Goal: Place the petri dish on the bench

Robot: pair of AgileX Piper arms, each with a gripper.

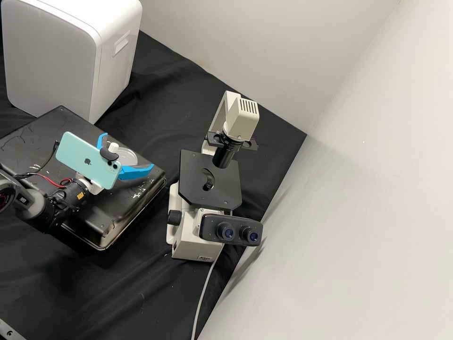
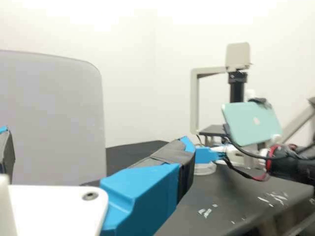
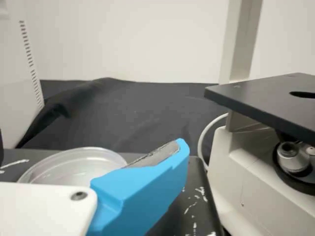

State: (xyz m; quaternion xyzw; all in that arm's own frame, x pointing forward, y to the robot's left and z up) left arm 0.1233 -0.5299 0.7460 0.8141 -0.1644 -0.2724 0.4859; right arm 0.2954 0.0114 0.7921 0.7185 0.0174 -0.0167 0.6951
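Right arm point(image 1: 47, 203) low over dark tray point(image 1: 42, 127), spread fingers point(image 1: 139, 171) straddling petri dish point(image 1: 126, 156)

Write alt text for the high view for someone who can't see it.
The right claw sits open around a clear petri dish on a dark tray, beside a white microscope; a white appliance stands behind.

My right end effector point(image 1: 128, 152) is bright blue and white; the table point(image 1: 118, 293) is black, the microscope point(image 1: 192, 236) cream and black.
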